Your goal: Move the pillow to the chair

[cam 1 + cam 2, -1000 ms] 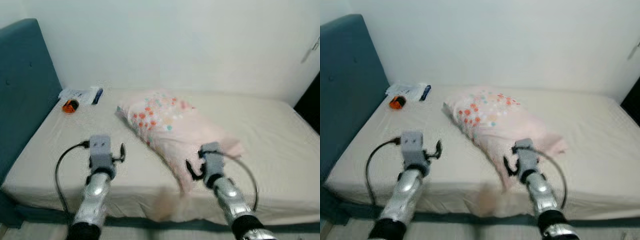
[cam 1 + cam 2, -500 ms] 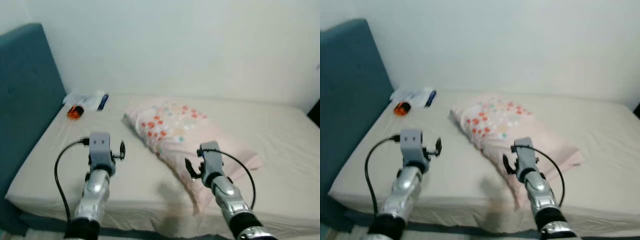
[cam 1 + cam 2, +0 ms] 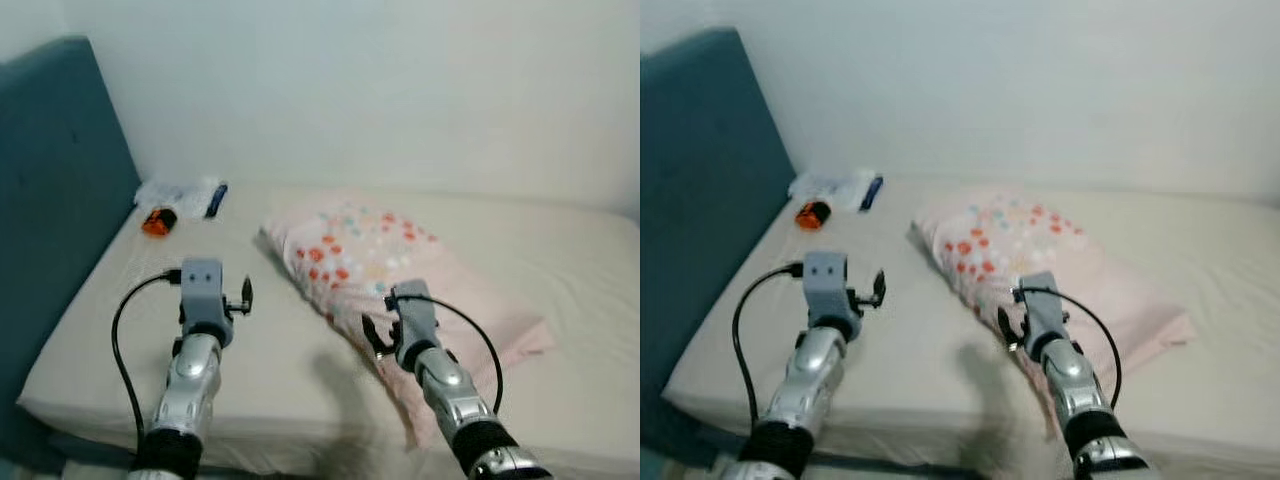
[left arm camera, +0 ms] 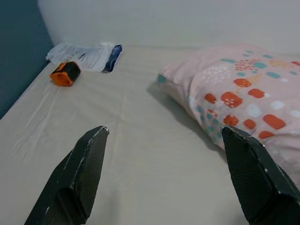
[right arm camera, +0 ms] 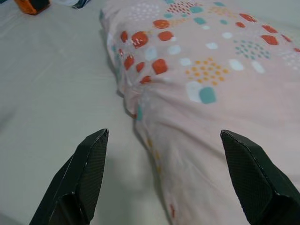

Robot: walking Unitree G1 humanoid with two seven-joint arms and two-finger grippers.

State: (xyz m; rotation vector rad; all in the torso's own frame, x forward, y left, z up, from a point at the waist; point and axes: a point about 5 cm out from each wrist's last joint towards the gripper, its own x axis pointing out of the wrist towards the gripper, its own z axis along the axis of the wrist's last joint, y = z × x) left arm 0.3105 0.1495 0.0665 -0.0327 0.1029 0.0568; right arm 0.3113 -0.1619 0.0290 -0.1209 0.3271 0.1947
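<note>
The pink pillow (image 3: 400, 265) with red, teal and orange spots lies slanted on the beige bed (image 3: 110, 320). My right arm (image 3: 418, 325) reaches over its near left side. The right gripper (image 5: 165, 134) is open wide, and the pillow's (image 5: 206, 84) left edge runs between its fingers with nothing held. To the left of the pillow (image 4: 243, 89), my left arm (image 3: 200, 305) is over bare sheet. The left gripper (image 4: 166, 130) is open wide and holds nothing.
A teal headboard (image 3: 50, 170) stands along the left. By it, at the bed's far left corner, lie an orange and black object (image 3: 157, 221) and a white packet with a blue end (image 3: 190, 192). A white wall backs the bed. Bare sheet stretches to the right of the pillow.
The whole view has shifted as the camera came closer to the bed. My right arm now reaches further over the pillow's near left side. The pillow lies where it was.
</note>
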